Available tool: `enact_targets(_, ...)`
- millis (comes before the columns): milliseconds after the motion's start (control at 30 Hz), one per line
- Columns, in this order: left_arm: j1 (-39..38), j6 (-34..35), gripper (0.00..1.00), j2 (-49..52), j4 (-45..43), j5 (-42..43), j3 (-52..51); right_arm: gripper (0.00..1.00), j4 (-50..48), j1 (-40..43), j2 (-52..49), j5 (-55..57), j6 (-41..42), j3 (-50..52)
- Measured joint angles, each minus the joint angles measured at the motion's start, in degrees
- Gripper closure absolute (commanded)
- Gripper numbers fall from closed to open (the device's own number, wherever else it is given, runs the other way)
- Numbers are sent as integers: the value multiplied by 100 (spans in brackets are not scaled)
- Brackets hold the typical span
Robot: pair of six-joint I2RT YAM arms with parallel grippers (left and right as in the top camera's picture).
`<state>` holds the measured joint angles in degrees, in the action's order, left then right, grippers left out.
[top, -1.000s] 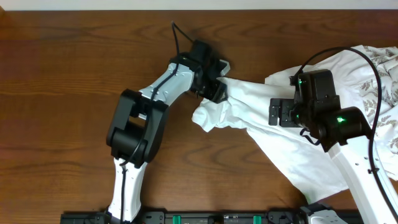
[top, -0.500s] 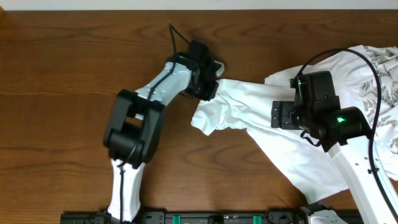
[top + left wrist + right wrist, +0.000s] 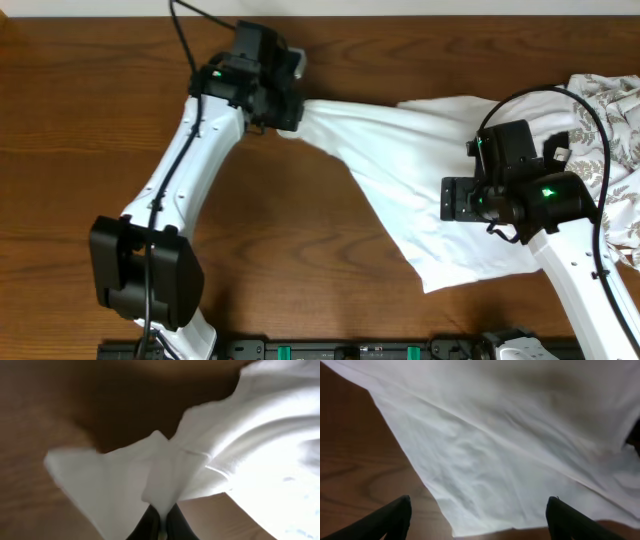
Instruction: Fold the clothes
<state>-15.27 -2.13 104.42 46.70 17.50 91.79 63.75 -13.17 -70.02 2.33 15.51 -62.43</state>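
One of the clothes is a white T-shirt, stretched from the back middle of the table down to the right. My left gripper is shut on one corner of it at the back; in the left wrist view the cloth bunches into a peak pinched between the dark fingers. My right gripper hovers over the shirt's right part, open. In the right wrist view its two fingertips stand wide apart above the shirt's lower hem, with nothing between them.
A second, leaf-patterned cloth lies heaped at the far right edge, partly under the right arm's cable. Bare brown wooden table fills the left half and the front. The table's back edge runs just behind the left gripper.
My left gripper closed on the shirt's corner and swung up and to the left, pulling the crumpled shirt out into a long flat stretch. The right gripper stayed roughly in place.
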Motion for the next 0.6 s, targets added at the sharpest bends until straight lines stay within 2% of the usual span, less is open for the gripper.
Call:
enact_targets(233, 424, 195, 94, 22, 444, -273, 0, 16, 330, -2, 0, -367, 0, 0)
enact_targets(600, 1128, 1023, 94, 22, 437, -549, 0, 16, 439, -511, -2, -682, 0, 109)
